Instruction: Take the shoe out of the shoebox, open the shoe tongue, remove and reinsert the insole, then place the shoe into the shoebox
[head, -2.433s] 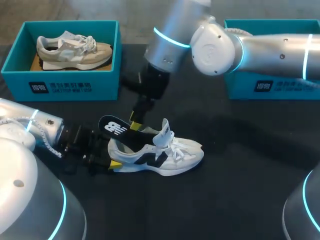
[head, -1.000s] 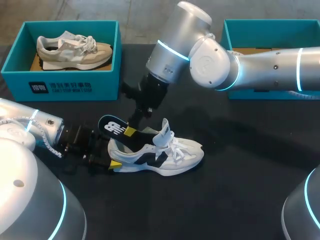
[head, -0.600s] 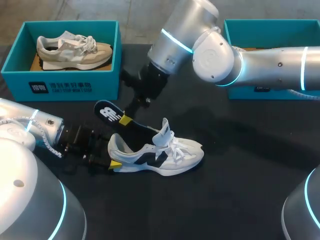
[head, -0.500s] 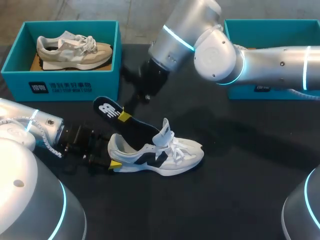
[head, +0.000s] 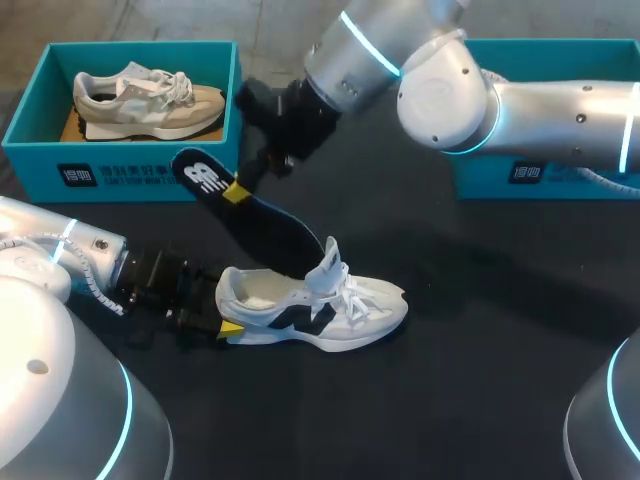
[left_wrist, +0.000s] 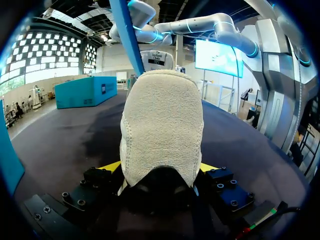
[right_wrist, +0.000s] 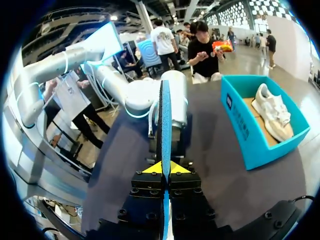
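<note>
The insole (head: 255, 215) runs its front end behind the raised tongue of the white shoe (head: 315, 305) — contact inside cannot be told. The shoe's heel covers the middle of the left gripper (left_wrist: 160, 168), leaving the black jaws and yellow slivers in view. The right shoebox (head: 580, 180) sits partly behind the right arm (head: 540, 100) — cut off at the right.

Shoe (left_wrist: 161, 130) heel: nubby cream cloth (towel-like). Insole (head: 262, 225): matt dark top, foamy blue edge. My right arm (head: 560, 100) shell: smooth glossy silver.
</note>
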